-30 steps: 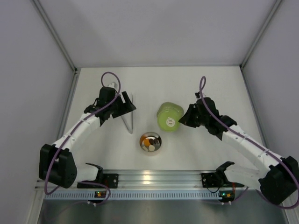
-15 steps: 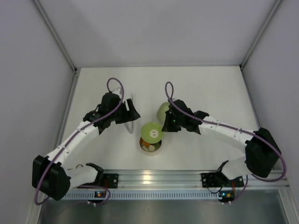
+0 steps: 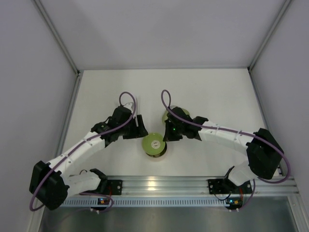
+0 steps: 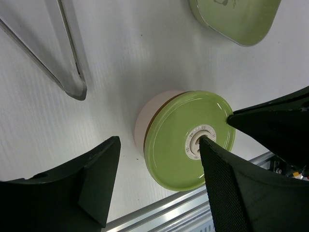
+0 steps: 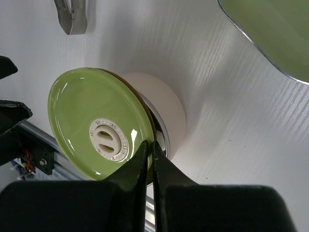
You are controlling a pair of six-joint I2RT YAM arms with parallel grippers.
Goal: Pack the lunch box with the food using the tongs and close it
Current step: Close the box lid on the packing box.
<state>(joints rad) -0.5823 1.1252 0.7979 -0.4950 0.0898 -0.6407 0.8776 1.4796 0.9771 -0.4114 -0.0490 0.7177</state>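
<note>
The round green lid (image 3: pixel 153 144) with its white centre spot sits tilted over the steel lunch box (image 4: pixel 149 112), covering most of it. My right gripper (image 5: pixel 149 145) is shut on the lid's edge (image 5: pixel 96 121). My left gripper (image 4: pixel 159 143) is open, its fingers (image 4: pixel 99 169) standing apart beside the lid, holding nothing. In the top view it (image 3: pixel 140 126) is just left of the lid. The silver tongs (image 4: pixel 67 72) lie on the table behind it, free. The food is hidden under the lid.
A pale green rounded-square dish (image 4: pixel 236 19) lies just beyond the lunch box, partly under the right arm (image 3: pixel 212 133). The aluminium rail (image 3: pixel 159 183) runs along the near edge, close to the box. White walls enclose the table.
The right arm has carried the lid from beside the dish leftward over the lunch box. The left gripper has left the tongs, moved toward the box, and narrowed slightly.
</note>
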